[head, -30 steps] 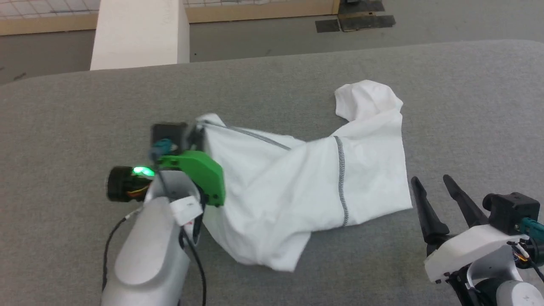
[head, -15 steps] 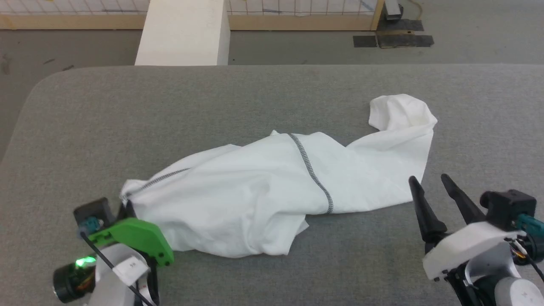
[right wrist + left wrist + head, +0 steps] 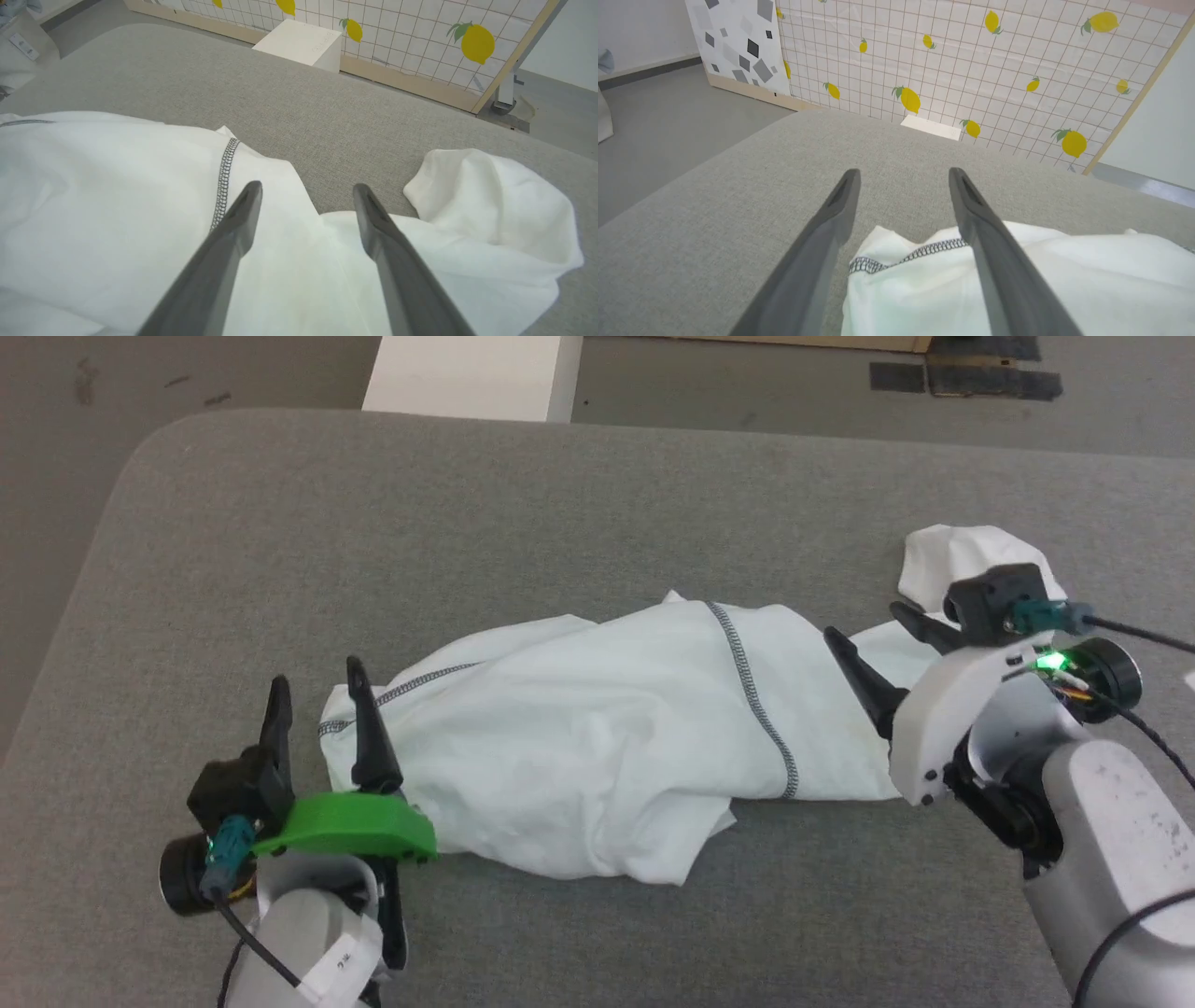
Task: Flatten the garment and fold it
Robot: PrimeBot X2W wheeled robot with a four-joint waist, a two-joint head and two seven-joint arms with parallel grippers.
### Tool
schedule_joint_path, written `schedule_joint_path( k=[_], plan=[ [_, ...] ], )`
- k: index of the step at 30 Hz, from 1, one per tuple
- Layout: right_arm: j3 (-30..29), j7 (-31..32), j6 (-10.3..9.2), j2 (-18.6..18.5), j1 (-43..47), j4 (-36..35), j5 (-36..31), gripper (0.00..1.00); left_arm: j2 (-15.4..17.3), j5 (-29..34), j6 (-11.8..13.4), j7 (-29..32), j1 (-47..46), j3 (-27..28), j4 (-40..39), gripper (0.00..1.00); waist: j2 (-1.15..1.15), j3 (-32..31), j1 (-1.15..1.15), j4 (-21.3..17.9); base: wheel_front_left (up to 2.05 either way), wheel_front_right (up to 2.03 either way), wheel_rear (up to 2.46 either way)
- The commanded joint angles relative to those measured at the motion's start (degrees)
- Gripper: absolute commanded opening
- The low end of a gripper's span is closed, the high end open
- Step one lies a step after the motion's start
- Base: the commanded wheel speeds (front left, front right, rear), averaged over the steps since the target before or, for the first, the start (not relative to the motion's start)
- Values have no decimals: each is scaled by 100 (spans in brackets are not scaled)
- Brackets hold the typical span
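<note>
Lying bunched along the near middle of the grey desk (image 3: 560, 523), the garment (image 3: 597, 747) has the left claw (image 3: 316, 674) and right claw (image 3: 862, 620), both spread and empty, poised at its 2 ends, probably to stretch it flat.

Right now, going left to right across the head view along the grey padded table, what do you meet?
In order: left gripper with two dark fingers → crumpled white thin-fabric T-shirt → right gripper with two dark fingers.
</note>
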Motion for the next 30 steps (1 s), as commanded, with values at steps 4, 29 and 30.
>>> schedule_joint_path(
  k=[4,29,30],
  plan=[
    [519,516,-8,-289,-656,597,327,100,-79,310,-139,-43,-225,-29,-422,100,0,469,0,484,0,0,0],
    [-951,-503,-8,-700,-2033,2224,-419,0,-103,184,-159,-45,-191,-270,-247,100,0,312,0,434,0,0,0],
    [-1150,-512,-8,-670,-2100,2405,-556,0,-103,175,-168,-45,-206,-296,-236,100,0,334,0,445,0,0,0]
  ],
)
